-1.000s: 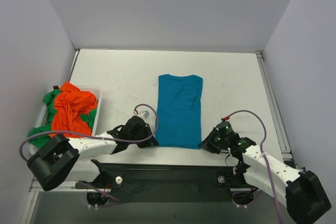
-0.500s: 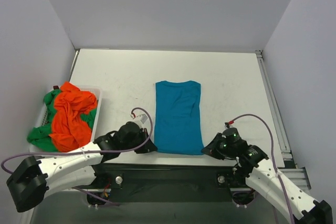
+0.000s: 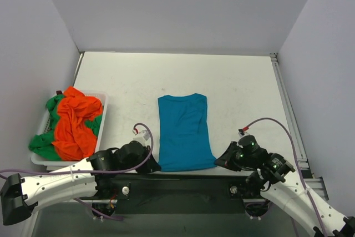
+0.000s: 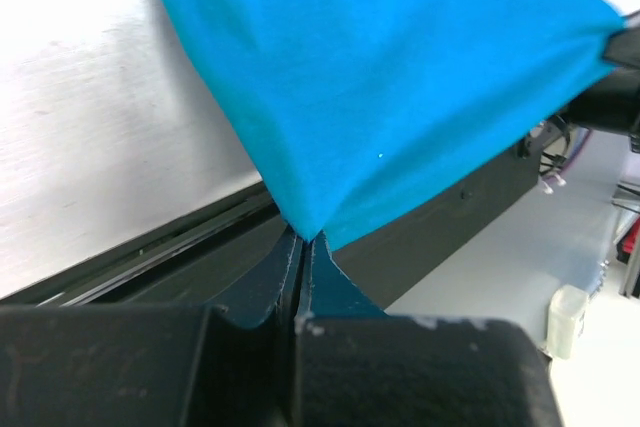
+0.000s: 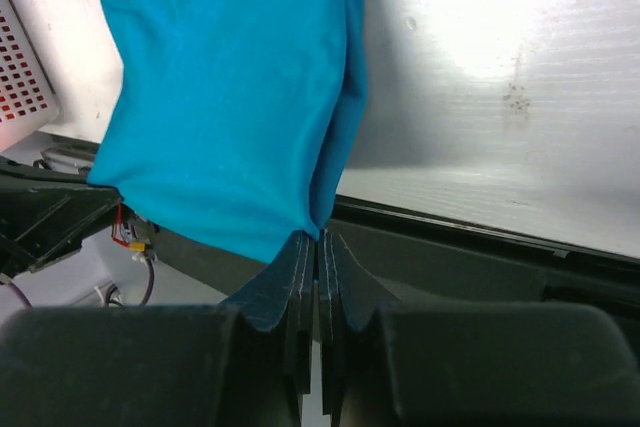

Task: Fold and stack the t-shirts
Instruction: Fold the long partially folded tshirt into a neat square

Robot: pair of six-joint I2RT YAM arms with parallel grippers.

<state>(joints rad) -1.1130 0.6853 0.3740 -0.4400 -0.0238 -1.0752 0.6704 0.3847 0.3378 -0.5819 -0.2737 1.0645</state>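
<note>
Teal-blue cloth filled both wrist views, each near corner of it nipped between fingers pressed tight together. Nearer than the white perforated plastic basket [image 3: 105,101] and to its right, the left pincer [image 4: 300,242] pinched the near left hem corner of the teal-blue short-sleeved t-shirt [image 3: 183,131]. The right pincer [image 5: 318,237], farther right of the basket, pinched the near right corner.

Both had drawn back toward the arm bases over the last second, and the shirt had come with them. Its hem, a second before resting on the pale grey worktop [image 3: 244,81], now lay at the near edge, with the held corners raised just above it. The whole garment had also slid a little closer to the basket, and its collar end sat nearer than before. It lay as a long narrow panel, sleeves apparently already folded in, flat but for slight creases.

I judged this a repositioning drag, setting the shirt up so the hem could be carried over for the crosswise fold.

In the basket itself, the crumpled bright orange t-shirt [image 3: 75,120] lay on top of the bunched green t-shirt [image 3: 41,144]. Both were unfolded, so most of the task remained.
</note>
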